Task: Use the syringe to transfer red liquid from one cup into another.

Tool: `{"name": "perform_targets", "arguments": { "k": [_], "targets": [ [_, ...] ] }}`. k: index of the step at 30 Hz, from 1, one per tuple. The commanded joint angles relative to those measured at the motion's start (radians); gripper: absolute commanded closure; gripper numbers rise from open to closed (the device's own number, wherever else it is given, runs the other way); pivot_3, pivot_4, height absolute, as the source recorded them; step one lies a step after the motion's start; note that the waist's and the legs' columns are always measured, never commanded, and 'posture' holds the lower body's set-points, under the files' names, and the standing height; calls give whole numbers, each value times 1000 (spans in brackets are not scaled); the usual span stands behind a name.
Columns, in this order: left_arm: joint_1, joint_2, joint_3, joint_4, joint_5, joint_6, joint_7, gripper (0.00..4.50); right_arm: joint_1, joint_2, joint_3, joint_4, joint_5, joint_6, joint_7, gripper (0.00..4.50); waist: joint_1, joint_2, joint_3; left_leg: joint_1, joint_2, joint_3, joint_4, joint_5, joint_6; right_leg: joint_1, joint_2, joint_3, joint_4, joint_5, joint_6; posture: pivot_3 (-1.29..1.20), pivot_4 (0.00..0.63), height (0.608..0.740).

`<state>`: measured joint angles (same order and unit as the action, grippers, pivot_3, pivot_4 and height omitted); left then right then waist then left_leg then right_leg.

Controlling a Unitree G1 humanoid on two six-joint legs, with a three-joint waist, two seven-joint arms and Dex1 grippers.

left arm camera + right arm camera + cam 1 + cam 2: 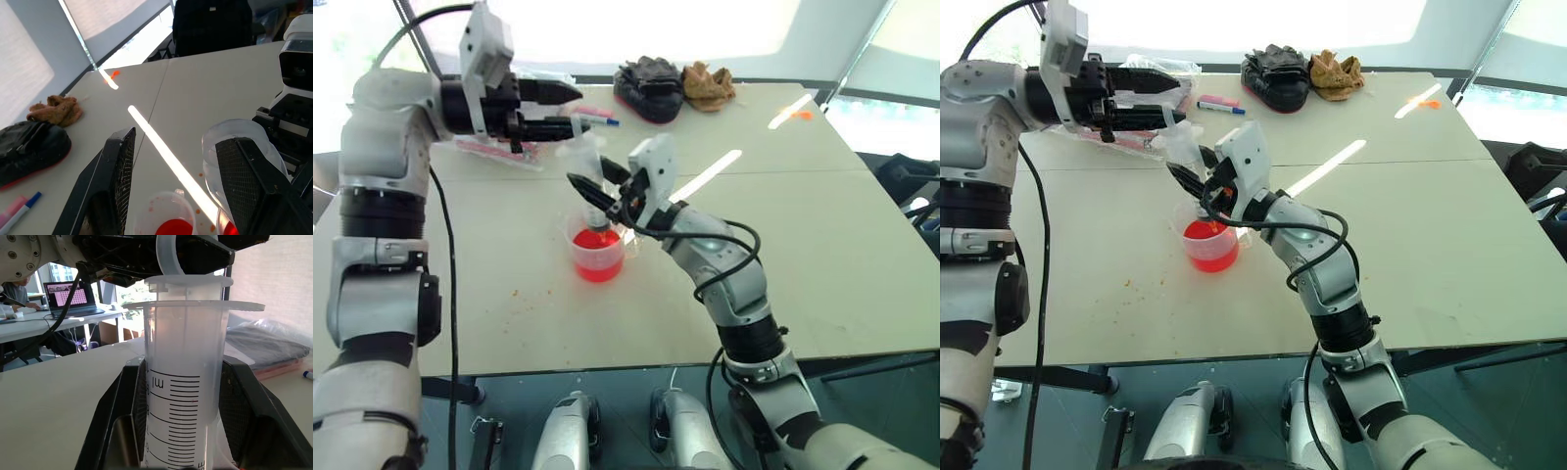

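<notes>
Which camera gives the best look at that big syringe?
The right wrist view: the syringe stands close up between the right gripper's fingers, scale marks readable. In the head views it is small, over the cup of red liquid.

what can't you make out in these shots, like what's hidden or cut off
- Syringe tip: cut off by the lower edge in the right wrist view; down inside the cup at the red liquid in the head views.
- Liquid inside the syringe barrel: cannot tell; only its upper part shows, and it looks clear.
- Narrower cup: partly hidden behind a finger of the left gripper in the left wrist view.
- Wider beaker: its lower part is cut off by the left wrist view's edge.
</notes>
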<state>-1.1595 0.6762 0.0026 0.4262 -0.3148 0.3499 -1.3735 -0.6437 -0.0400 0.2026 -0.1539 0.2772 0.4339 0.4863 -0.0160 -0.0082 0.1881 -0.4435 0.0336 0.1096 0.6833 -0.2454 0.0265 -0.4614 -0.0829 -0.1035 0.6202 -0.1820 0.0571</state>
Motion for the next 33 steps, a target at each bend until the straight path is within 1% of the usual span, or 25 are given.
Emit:
{"name": "perform_targets", "arguments": {
  "k": [1, 5, 16, 26, 33],
  "targets": [
    [1, 1, -8, -71, -18, 24, -4, 1915, 1, 33, 69, -46, -7, -44, 23, 3034, 0, 0, 0, 0, 0, 0, 0, 0, 0, 0, 0, 0, 0, 0, 0, 0, 150, 740],
    [24, 11, -16, -108, -20, 54, -15, 1915, 24, 52, 74, -4, -26, -92, 19, 3034, 1, 0, 0, 0, 0, 0, 0, 0, 0, 0, 0, 0, 0, 0, 0, 0, 150, 740],
    [74, 20, -13, -155, -18, 64, -3, 1915, 38, 83, 89, 88, -81, -188, 21, 3034, 0, 0, 0, 0, 0, 0, 0, 0, 0, 0, 0, 0, 0, 0, 0, 0, 150, 740],
    [102, 22, -2, -186, -28, 78, 18, 1915, 53, 76, 94, 88, -90, -190, 30, 3034, 1, 0, 0, 0, 0, 0, 0, 0, 0, 0, 0, 0, 0, 0, 0, 0, 150, 740],
    [56, -11, 33, -147, -46, 63, 64, 1915, 63, 70, 97, 79, -91, -182, 33, 3034, 2, 0, 0, 0, 0, 0, 0, 0, 0, 0, 0, 0, 0, 0, 0, 0, 150, 740]
  ]
}}
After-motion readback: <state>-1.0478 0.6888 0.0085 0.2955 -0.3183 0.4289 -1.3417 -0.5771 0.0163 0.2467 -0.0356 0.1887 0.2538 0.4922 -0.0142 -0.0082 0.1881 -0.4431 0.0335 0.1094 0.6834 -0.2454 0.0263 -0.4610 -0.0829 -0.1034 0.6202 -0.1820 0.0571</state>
